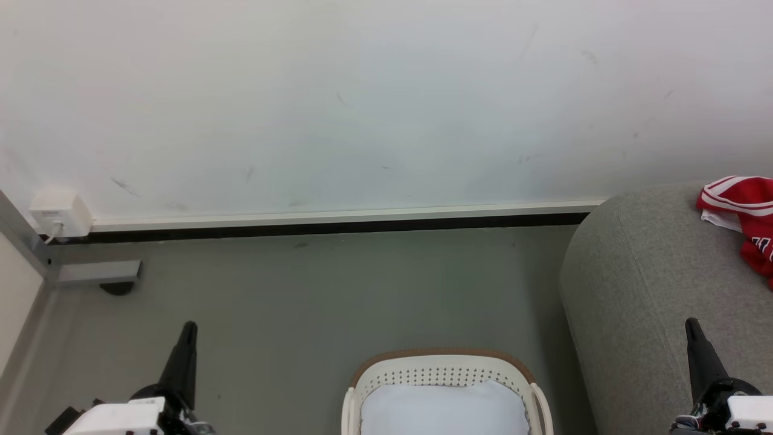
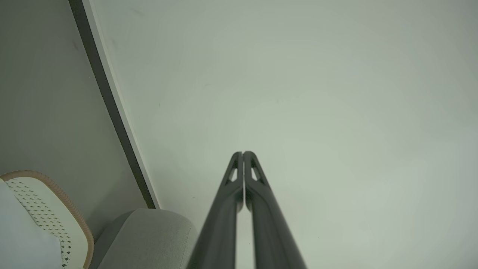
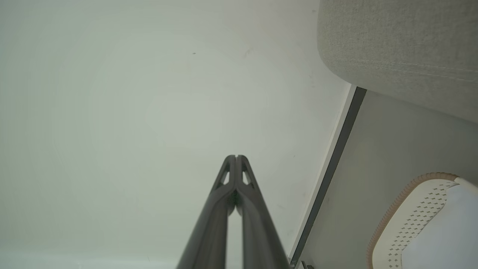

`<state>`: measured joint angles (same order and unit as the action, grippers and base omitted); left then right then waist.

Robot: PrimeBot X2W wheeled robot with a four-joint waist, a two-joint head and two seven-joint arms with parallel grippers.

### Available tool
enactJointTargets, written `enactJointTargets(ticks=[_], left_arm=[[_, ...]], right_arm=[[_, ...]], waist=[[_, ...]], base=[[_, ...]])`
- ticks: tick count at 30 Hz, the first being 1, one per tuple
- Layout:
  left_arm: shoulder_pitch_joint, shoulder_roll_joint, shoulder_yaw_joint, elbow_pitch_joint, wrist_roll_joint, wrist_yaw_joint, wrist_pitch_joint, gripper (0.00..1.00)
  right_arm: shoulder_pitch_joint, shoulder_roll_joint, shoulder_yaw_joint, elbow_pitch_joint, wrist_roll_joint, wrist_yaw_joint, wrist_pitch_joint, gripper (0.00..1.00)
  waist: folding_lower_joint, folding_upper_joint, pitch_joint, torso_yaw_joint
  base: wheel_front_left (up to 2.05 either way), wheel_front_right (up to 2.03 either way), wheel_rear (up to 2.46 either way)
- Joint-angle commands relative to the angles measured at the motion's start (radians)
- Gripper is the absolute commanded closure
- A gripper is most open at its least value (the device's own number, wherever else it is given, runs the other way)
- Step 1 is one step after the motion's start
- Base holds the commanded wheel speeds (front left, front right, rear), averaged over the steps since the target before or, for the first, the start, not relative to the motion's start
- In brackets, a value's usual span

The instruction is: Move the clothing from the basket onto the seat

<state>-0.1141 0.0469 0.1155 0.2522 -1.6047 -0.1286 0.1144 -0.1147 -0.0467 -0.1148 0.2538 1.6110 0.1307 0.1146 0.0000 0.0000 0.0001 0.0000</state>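
Observation:
Red clothing (image 1: pixel 743 220) with white stripes lies on top of the grey seat (image 1: pixel 640 290) at the right edge of the head view. The cream basket (image 1: pixel 444 368) with a brown rim stands on the floor at bottom centre, showing a pale inside bottom. My left gripper (image 1: pixel 189 329) is at the lower left, shut and holding nothing. My right gripper (image 1: pixel 691 325) is at the lower right in front of the seat, shut and holding nothing. In the left wrist view the left gripper (image 2: pixel 243 153) has its tips pressed together, with the basket (image 2: pixel 71 213) and seat (image 2: pixel 149 235) beside it. The right gripper (image 3: pixel 236 157) likewise, near the basket (image 3: pixel 407 209) and seat (image 3: pixel 403 48).
A white wall (image 1: pixel 362 103) with a skirting board (image 1: pixel 338 217) runs behind the grey floor (image 1: pixel 314 290). A white socket box (image 1: pixel 59 212) sits at the far left above a grey furniture leg (image 1: pixel 96 273).

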Motion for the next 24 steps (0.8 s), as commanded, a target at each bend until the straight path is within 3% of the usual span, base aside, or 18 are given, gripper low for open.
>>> enactJointTargets(ticks=[1,24], left_arm=[[-0.007,0.006,0.003,-0.002,-0.012,-0.004,0.005,1.0],[-0.007,0.006,0.003,-0.002,-0.012,-0.004,0.005,1.0]], right_arm=[[-0.006,-0.007,-0.003,-0.005,0.001,0.0,0.005,1.0],[-0.006,-0.007,-0.003,-0.005,0.001,0.0,0.005,1.0]], waist=[[0.0,0.0,0.0,0.0],[0.0,0.0,0.0,0.0]], base=[[0.0,0.0,0.0],[0.0,0.0,0.0]])
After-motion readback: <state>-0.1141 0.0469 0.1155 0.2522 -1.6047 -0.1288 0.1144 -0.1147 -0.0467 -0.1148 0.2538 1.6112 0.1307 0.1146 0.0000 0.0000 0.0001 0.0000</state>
